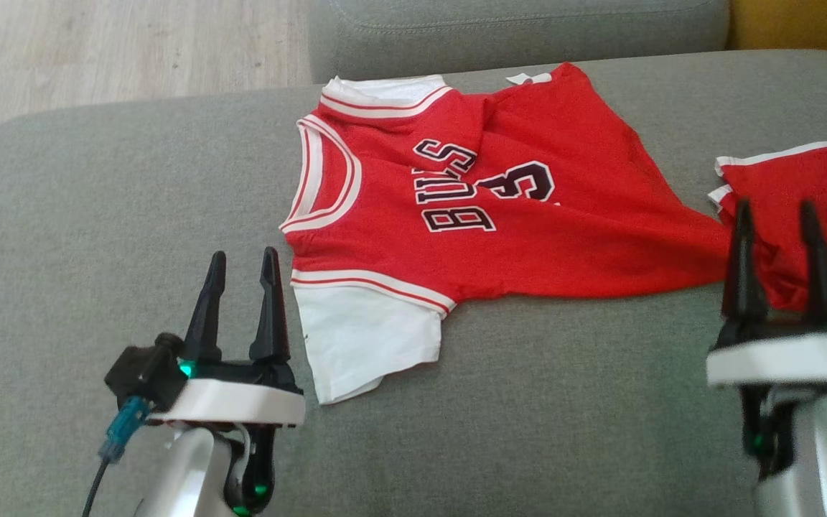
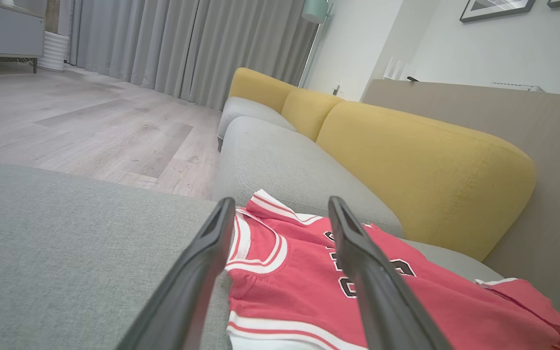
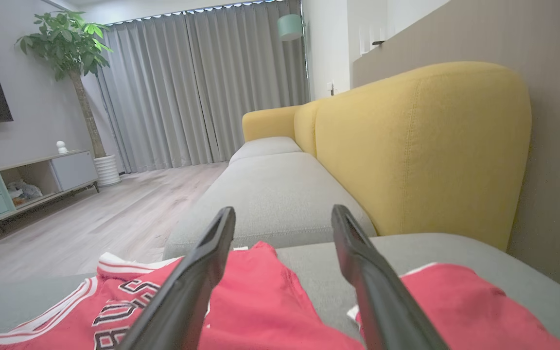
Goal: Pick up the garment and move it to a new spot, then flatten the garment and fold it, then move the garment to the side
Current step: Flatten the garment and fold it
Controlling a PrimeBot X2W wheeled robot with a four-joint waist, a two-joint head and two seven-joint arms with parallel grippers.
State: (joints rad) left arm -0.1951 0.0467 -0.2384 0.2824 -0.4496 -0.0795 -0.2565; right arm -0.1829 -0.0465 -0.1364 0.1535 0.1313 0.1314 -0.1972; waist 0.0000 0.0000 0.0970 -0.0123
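The garment (image 1: 471,208) is a red jersey with white sleeves and black lettering, spread on the grey sofa seat (image 1: 133,215), its collar toward the left and its hem drawn out to the right. My left gripper (image 1: 243,261) stands open just left of the white near sleeve, touching nothing. My right gripper (image 1: 777,212) stands open over the jersey's right hem corner, with nothing between its fingers. From the left wrist, the jersey (image 2: 299,287) lies beyond the open fingers (image 2: 197,272). The right wrist view has red cloth (image 3: 265,301) under and past the spread fingers (image 3: 358,272).
A second red piece with white trim (image 1: 801,187) lies at the right, partly behind my right gripper. Yellow backrest cushions (image 3: 421,146) line the sofa's far side. The seat edge and wooden floor (image 1: 97,50) lie at the upper left.
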